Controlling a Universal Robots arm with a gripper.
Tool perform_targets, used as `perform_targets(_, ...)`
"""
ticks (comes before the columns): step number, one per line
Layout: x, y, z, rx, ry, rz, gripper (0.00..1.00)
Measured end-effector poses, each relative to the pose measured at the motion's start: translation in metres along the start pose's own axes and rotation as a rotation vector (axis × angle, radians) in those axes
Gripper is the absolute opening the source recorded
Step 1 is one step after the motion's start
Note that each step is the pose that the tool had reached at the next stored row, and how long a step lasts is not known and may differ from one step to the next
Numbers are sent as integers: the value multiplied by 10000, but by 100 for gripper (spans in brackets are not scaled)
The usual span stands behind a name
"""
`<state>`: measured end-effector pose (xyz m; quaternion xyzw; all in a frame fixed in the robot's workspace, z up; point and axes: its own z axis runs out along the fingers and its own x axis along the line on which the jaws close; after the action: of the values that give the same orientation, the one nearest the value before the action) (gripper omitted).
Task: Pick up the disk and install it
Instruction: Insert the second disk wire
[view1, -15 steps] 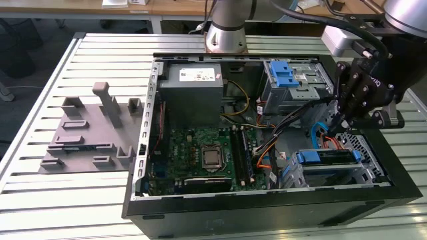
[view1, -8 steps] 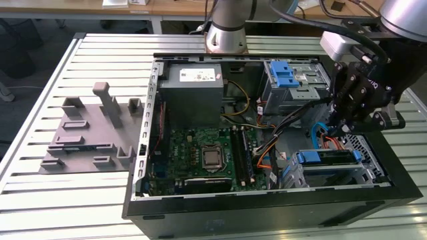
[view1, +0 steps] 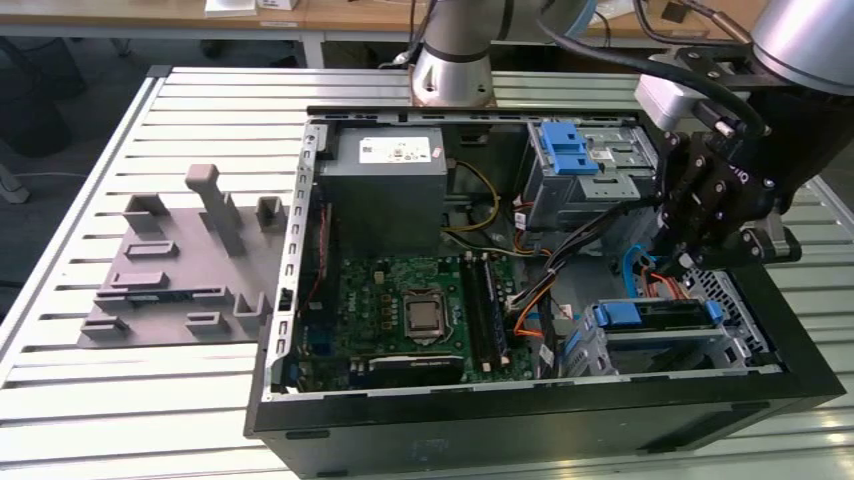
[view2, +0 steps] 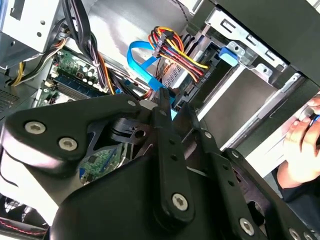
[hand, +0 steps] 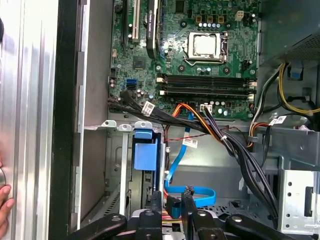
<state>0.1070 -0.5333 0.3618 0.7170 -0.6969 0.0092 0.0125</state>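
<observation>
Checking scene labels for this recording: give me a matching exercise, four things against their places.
Things:
1. disk
2. gripper
3. grey box with a white sticker
4. grey fixture plate

Places:
A. on the table, outside the computer case, at the exterior view's left
B. inside the case, at its far end, near the arm's base
C. in a bay at the case's near corner, at the exterior view's right
D. over the case's right side in the exterior view, above that bay

Pairs: 1-C, 2-D, 3-B, 4-A
</observation>
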Motion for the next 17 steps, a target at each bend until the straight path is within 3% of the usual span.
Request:
perform_targets(4, -8, 0, 37, 0, 0, 0, 28)
perform_targets(6, -11, 0, 52, 0, 1, 0, 16)
perform_targets(8, -12, -1, 60, 0, -1, 0, 16)
perform_targets(9, -11, 0, 62, 1, -37, 0, 16)
perform_targets(10, -12, 0, 65, 4, -139, 0, 16)
perform_targets(12, -13, 0, 68, 10, -449, -1, 16)
perform_targets(13, -12, 0, 78, 13, -545, -2, 16)
perform_targets(17, 20, 1, 109, 12, -552, -2, 16)
